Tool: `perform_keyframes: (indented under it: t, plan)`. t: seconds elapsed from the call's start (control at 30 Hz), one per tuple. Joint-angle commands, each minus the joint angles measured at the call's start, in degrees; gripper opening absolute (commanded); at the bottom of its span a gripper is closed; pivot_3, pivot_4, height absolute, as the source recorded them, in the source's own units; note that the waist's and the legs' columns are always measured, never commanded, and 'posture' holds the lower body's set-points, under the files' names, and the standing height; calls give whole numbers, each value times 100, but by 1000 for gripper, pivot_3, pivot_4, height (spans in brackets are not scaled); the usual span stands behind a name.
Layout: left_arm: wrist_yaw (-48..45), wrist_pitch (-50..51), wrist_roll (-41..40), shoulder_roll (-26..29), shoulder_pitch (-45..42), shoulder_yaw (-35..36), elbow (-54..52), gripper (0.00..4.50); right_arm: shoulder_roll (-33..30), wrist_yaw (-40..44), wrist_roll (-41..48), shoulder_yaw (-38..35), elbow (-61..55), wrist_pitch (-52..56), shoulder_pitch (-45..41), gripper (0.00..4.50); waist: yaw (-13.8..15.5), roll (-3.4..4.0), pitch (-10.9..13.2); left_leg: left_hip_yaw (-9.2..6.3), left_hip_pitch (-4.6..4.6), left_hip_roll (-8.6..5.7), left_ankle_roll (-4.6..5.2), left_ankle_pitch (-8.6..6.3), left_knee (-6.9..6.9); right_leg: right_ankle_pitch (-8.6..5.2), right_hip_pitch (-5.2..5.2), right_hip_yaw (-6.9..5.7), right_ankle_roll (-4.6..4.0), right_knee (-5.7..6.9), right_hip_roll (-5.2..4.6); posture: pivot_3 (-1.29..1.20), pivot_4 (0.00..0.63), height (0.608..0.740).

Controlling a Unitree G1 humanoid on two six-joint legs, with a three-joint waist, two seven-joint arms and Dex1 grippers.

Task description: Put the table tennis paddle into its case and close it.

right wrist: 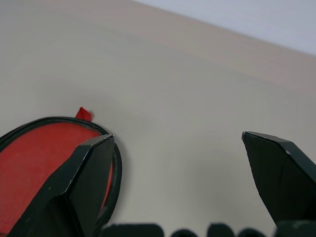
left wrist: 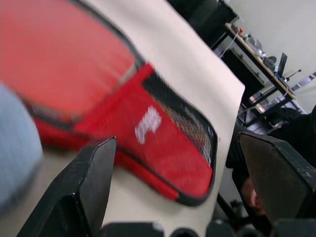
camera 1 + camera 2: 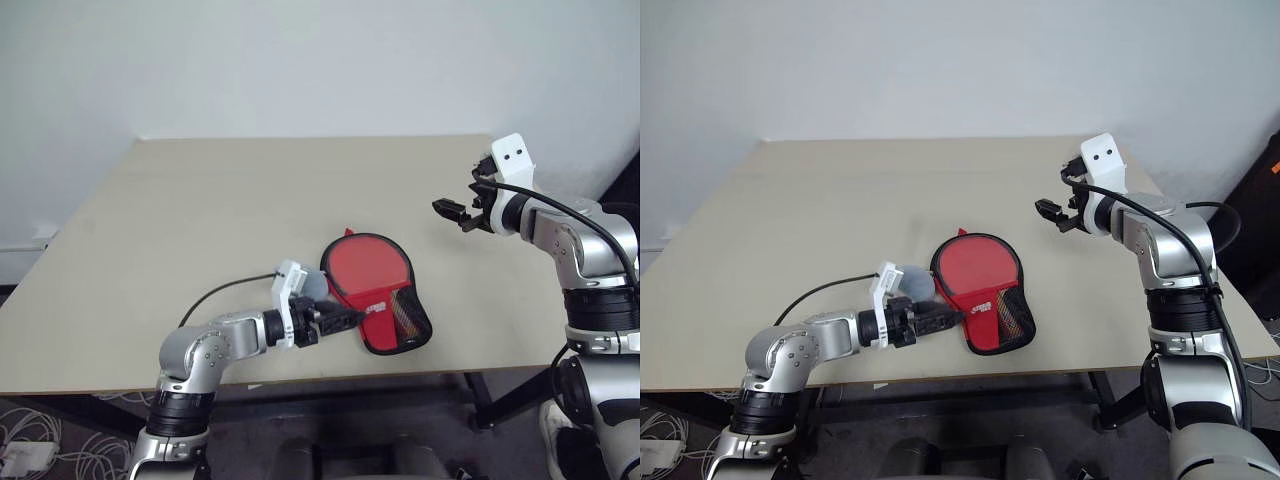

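The case (image 3: 375, 285) lies flat on the table near its front edge, red face up, with the white logo and black mesh pocket (image 2: 190, 126) over its narrow end. The paddle shows through the case's clear window. My left gripper (image 3: 345, 318) is open just left of the case's narrow end, low over the table, with nothing between its fingers (image 2: 94, 173). My right gripper (image 3: 452, 212) is open in the air to the right of the case and beyond it. The case's round rim (image 1: 44, 158) shows past its fingers.
A small pale blue-grey bag (image 3: 312, 287) lies beside my left wrist, against the case's left edge. The beige table (image 3: 200, 220) ends close in front of the case. A white wall stands behind it.
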Motion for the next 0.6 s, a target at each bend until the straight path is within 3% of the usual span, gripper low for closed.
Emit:
perform_keyframes:
  t: [0.03,0.3,0.6]
  plan:
    - [173,355,-139,-90,-42,-151,-166,4167,32,-95,67,-205,-279,26,-56,4500,1,0,0,0,0,0,0,0,0,0,0,0,0,0,0,0,0,740]
    - [734,999,-242,-318,-52,198,45,4167,187,-220,122,-270,-503,169,78,4500,-2,0,0,-2,1,0,0,0,-2,0,-1,0,0,0,2,0,0,740]
    - [1528,1696,-180,-980,-268,541,407,4167,360,-391,200,-340,-707,296,132,4500,15,3,-3,-18,3,-11,0,0,9,-1,19,-5,1,-1,-1,0,0,740]
